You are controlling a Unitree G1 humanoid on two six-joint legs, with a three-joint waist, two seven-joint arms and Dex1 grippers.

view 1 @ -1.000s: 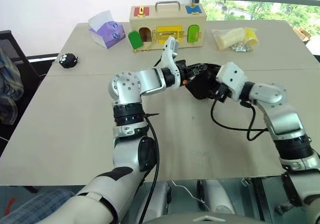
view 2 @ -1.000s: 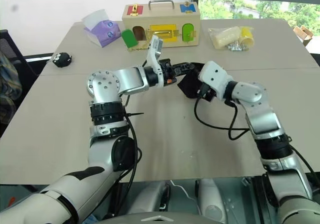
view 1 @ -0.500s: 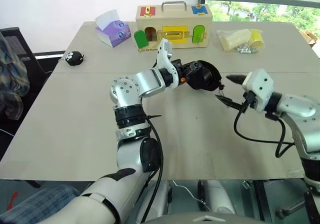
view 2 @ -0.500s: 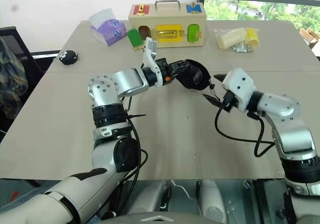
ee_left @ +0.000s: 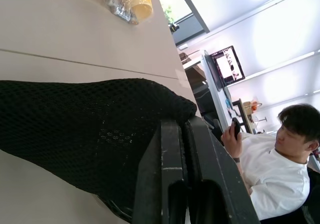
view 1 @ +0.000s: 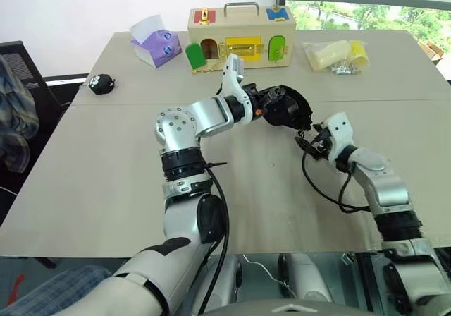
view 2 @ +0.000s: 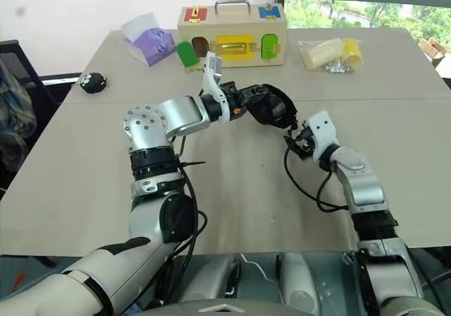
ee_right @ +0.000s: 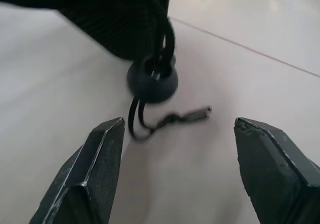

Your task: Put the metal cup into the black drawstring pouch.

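L gripper clamped on soft black fabric drawstring pouch, held above table; R gripper agape just right, near cord stopper.

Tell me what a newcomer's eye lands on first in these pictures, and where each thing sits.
At mid-table, the left gripper holds the soft black mesh drawstring pouch above the beige tabletop, jaws shut on the fabric. Just below it, the right gripper faces the round cord stopper hanging from the pouch, jaws wide apart. At the far edge stands a wooden latch box with coloured doors, with a purple tissue pack to its left.
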